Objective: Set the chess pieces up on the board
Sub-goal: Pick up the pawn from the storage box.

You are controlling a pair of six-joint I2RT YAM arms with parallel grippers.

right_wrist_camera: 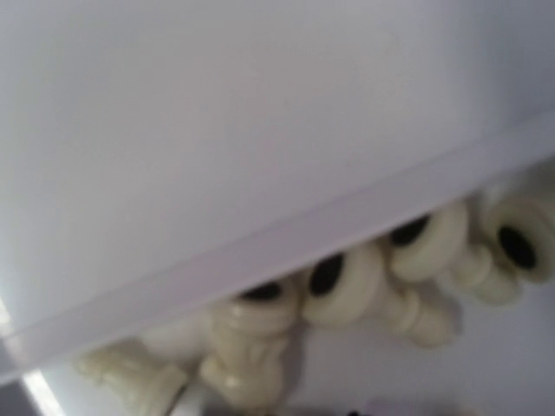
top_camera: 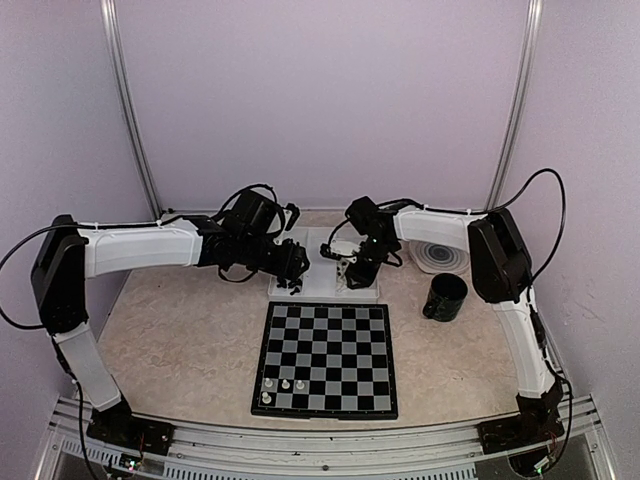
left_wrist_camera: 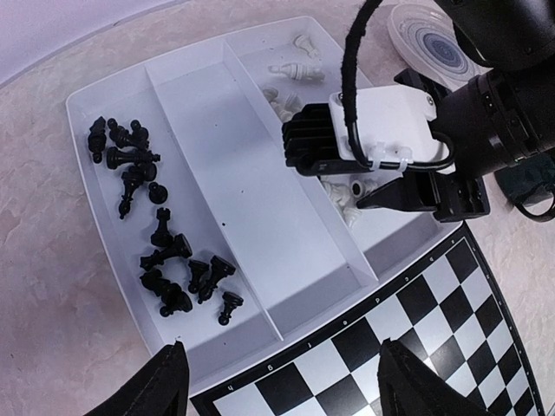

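The board (top_camera: 325,358) lies in the middle of the table, with several white chess pieces (top_camera: 284,384) standing in its near left corner. Behind it sits a white three-part tray (top_camera: 322,242). Black chess pieces (left_wrist_camera: 169,260) lie in its left compartment, the middle compartment (left_wrist_camera: 251,182) holds nothing, and white pieces (left_wrist_camera: 295,69) lie in the right one. My left gripper (left_wrist_camera: 290,386) hangs open over the tray's near rim and the board's edge (left_wrist_camera: 416,329), holding nothing. My right gripper (left_wrist_camera: 368,198) is down among the white pieces (right_wrist_camera: 347,282); its fingers do not show in its own blurred view.
A black mug (top_camera: 444,296) stands right of the tray. A plate with blue rings (top_camera: 441,256) lies behind the mug. The tray's divider wall (right_wrist_camera: 260,234) runs slantwise across the middle of the right wrist view. A metal rail (top_camera: 320,440) runs along the table's near edge.
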